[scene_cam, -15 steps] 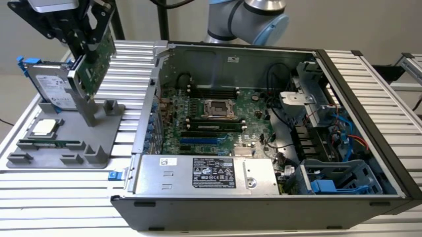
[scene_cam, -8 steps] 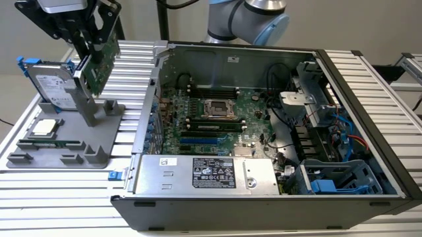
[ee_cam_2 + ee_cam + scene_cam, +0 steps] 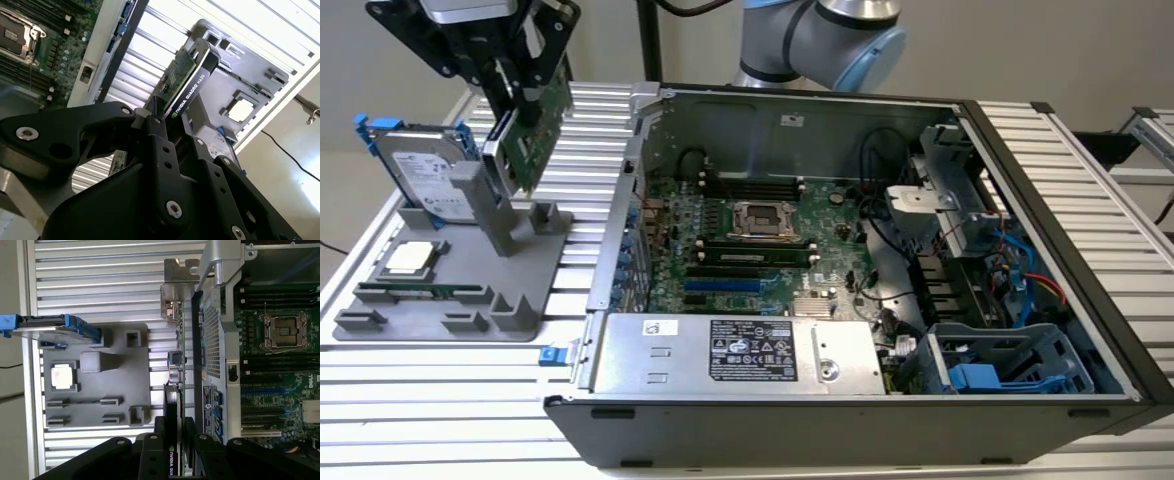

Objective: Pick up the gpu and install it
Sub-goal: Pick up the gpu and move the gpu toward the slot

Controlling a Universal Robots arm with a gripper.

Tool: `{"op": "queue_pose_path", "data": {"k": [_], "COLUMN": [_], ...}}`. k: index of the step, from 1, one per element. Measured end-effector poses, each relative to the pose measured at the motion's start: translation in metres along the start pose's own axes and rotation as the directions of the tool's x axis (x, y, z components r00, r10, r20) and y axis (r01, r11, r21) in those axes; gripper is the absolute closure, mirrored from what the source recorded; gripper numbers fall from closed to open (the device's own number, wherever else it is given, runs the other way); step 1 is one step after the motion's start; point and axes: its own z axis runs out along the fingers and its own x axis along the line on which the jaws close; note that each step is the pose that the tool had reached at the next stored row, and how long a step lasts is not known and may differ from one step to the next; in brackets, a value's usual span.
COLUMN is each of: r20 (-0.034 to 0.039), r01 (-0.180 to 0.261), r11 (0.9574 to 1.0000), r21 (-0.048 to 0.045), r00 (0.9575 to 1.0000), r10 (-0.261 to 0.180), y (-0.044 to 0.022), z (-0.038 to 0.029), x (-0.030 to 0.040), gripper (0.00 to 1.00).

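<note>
Gripping the white-lettered gpu [image 3: 189, 85], the hand [image 3: 518, 90] hangs aloft.

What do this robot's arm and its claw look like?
The arm is a thick silver-grey tube with a rounded light-blue cap at its joint. The gripper is matte black, built from flat angular plates dotted with silver screws.

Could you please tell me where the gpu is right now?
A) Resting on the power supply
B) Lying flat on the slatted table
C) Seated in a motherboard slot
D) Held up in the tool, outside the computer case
D: the tool is closed on the gpu, which hangs in the air near the grey holder, to the exterior view's left of the open computer case.
</note>
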Motion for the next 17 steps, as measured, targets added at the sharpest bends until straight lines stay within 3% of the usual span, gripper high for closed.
{"op": "queue_pose_path", "data": {"k": [17], "r20": [-0.0022], "r01": [0.000], "r11": [1.0000], "r21": [0.0002], "r00": [1.0000], "r10": [0.000], "y": [0.0019], "z": [-0.0008], "x": [-0.0294], "gripper": [1.00]}}
